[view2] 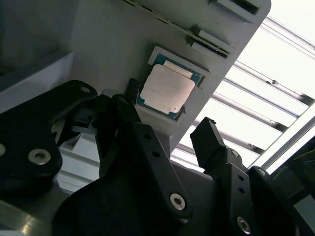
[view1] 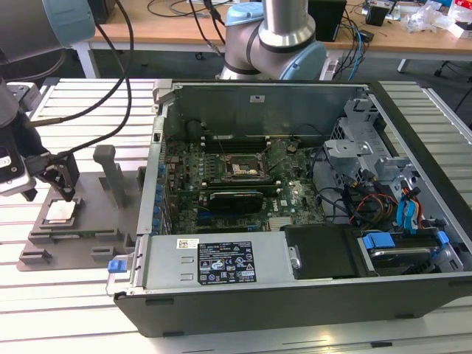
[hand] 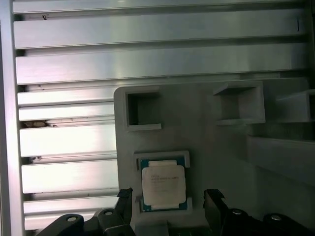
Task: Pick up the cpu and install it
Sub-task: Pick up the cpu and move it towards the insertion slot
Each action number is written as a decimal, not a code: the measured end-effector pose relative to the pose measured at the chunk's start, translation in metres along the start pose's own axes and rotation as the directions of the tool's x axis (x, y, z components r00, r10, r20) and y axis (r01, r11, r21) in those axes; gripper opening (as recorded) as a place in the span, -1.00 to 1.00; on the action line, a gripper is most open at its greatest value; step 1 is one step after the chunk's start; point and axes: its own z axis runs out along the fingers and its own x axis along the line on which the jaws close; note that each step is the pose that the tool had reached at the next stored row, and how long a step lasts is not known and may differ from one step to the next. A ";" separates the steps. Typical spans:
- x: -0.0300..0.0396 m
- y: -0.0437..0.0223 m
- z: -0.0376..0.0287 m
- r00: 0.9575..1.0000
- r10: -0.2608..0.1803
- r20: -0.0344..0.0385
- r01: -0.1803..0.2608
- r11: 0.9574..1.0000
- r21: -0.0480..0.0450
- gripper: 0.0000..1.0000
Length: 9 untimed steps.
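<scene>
The end effector [hand: 168,196] hangs spread wide over the cpu [hand: 163,182], seated in the grey tray [view1: 103,215] at the exterior view's left.

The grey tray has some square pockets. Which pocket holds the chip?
The pocket nearest the gripper: the cpu lies flat in it, between the open fingers. The two square pockets farther away on the grey tray are empty.
</scene>
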 end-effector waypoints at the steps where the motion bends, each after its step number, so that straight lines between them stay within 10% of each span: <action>1: 0.0000 -0.0001 0.0010 1.000 0.000 0.000 0.000 1.000 0.000 0.39; 6: 0.0000 -0.0030 0.0055 1.000 -0.001 0.000 0.001 1.000 0.006 0.39; 9: -0.0017 -0.0031 0.0081 1.000 -0.012 0.002 0.012 0.999 0.035 0.39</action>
